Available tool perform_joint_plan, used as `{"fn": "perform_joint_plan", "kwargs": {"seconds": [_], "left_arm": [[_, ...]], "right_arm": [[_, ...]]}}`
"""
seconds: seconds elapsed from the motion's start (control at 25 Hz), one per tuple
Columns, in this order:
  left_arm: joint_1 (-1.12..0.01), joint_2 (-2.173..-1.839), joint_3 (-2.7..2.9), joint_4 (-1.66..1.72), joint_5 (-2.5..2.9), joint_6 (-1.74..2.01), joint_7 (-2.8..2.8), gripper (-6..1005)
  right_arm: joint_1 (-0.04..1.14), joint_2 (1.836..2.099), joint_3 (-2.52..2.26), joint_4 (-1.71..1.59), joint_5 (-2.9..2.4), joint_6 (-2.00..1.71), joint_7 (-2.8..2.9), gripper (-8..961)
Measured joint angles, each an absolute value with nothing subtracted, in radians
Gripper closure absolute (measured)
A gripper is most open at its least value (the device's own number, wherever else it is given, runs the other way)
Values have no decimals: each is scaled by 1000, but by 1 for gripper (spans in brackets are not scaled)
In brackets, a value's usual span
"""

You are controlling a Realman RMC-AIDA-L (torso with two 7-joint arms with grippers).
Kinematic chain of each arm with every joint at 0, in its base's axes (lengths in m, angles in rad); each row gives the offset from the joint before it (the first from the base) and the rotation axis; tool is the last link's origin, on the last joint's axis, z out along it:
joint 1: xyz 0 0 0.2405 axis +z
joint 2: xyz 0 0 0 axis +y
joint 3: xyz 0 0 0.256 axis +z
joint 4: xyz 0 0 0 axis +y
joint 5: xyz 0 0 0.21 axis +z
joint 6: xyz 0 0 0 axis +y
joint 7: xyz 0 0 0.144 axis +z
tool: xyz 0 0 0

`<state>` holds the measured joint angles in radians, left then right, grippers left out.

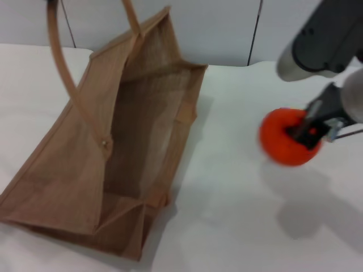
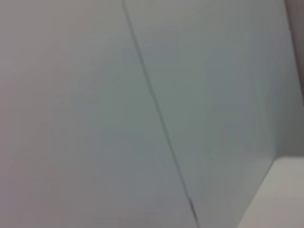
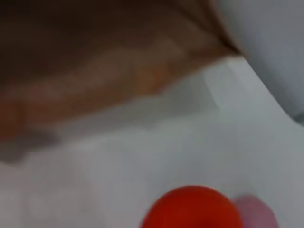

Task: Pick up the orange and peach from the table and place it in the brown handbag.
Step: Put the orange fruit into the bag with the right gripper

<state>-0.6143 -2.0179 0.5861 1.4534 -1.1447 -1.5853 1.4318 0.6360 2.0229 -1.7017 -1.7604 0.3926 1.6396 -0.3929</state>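
Right gripper (image 1: 311,131) clamped on orange (image 1: 286,137), lifted near table's (image 1: 227,187) right edge. Brown handbag (image 1: 108,147) open at left side. Peach (image 3: 256,214) just beside orange in right wrist view. Risk: off-centre grip, orange slips; bag rim snags. Left gripper unseen.

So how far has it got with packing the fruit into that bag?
Nothing is packed yet: the big tan-brown woven jute handbag stands open and looks empty inside. In hand, the right gripper is closed on the bright orange round fruit, which seems lifted above the white table. Left to do: carry it into the bag, then fetch the small pale pink peach, seen beside the orange in the right wrist view.
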Motion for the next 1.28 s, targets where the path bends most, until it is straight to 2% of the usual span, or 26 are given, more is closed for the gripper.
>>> {"fn": "perform_joint_plan", "kwargs": {"seconds": [0.04,0.08,0.36,0.68,1.2,1.28], "left_arm": [[-623,-2021,589,1453,-1153,-1583,1433,820],[-632,-2023,592,1453,-1161,-1581,1434,819],[-705,-2028,610,1425,-1192,-1575,1435,817],[-709,-2029,651,1414,-1231,-1569,1435,814],[-711,-2029,682,1415,-1228,-1568,1427,809],[-711,-2029,682,1417,-1226,-1568,1427,808]], "right_arm": [[640,2023,-1703,-1761,410,1631,-393,698],[655,2023,-1705,-1755,455,1593,-392,745],[694,2023,-1713,-1655,552,1422,-388,753],[722,2020,-1710,-1529,690,1173,-434,757],[778,2023,-1747,-1350,784,999,-504,761],[780,2023,-1749,-1345,785,995,-504,650]]}}
